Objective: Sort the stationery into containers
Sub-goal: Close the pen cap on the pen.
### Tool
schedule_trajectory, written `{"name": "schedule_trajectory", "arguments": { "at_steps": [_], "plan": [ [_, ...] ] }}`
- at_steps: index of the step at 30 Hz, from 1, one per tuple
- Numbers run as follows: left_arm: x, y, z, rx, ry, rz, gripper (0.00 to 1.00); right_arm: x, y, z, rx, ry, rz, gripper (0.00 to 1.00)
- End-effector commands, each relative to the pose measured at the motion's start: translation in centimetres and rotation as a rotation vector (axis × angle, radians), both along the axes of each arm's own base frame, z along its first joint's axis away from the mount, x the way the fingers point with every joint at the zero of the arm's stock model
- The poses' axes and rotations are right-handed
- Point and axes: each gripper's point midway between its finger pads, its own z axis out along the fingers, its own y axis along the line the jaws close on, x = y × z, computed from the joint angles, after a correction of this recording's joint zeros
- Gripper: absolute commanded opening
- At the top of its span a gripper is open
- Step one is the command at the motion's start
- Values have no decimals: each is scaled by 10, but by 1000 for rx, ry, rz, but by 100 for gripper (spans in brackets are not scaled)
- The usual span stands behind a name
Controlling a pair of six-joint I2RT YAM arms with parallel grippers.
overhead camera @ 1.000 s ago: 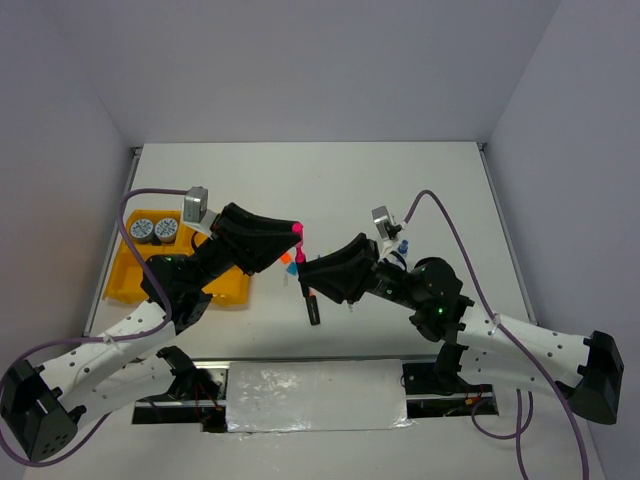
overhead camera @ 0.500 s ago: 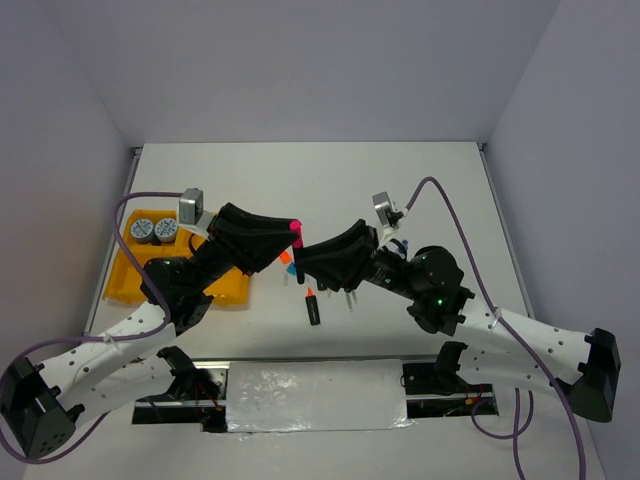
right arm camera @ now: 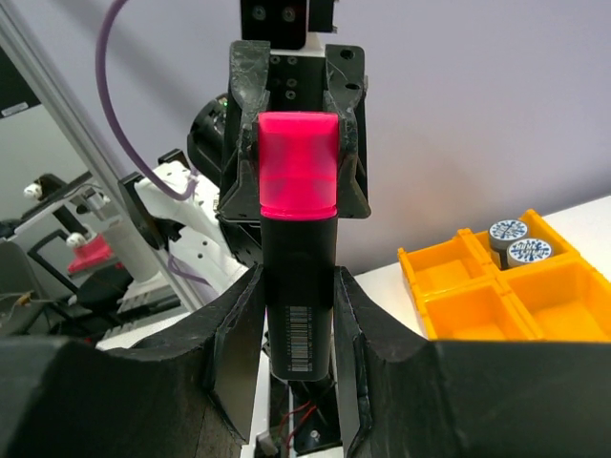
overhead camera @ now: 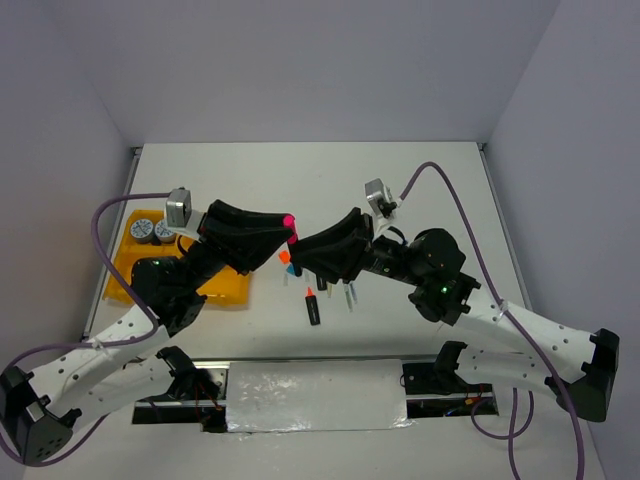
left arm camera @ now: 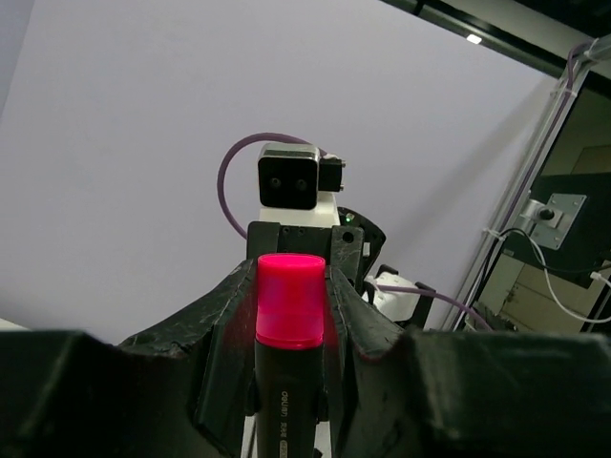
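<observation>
Pinching one pink-capped marker, left hand clamps the cap, right hand the barrel.

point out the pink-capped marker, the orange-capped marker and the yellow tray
pink-capped marker (right arm camera: 298, 258), right wrist view, black barrel just below the cap
orange-capped marker (overhead camera: 312, 308), top view, middle of its black barrel
yellow tray (overhead camera: 228, 288), top view, bare floor at its right end

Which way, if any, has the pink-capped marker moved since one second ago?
Yes. The pink-capped marker has shifted slightly left and farther back, nearer the two tins in the yellow tray, which have not moved.
</observation>
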Motion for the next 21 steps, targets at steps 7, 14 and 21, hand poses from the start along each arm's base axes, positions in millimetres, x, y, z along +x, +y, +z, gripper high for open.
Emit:
{"name": "schedule_trajectory", "arguments": {
  "at_steps": [7, 14, 21],
  "plan": [
    [-29, -11, -5, 139, -119, -83, 63, 2, -18, 55, 106, -128, -65, 0],
    [-26, 3, 14, 137, -113, 10, 87, 12, -15, 45, 67, -109, -106, 0],
    [6, 21, 15, 249, 10, 232, 97, 44, -19, 17, -56, -76, -290, 0]
  ]
}}
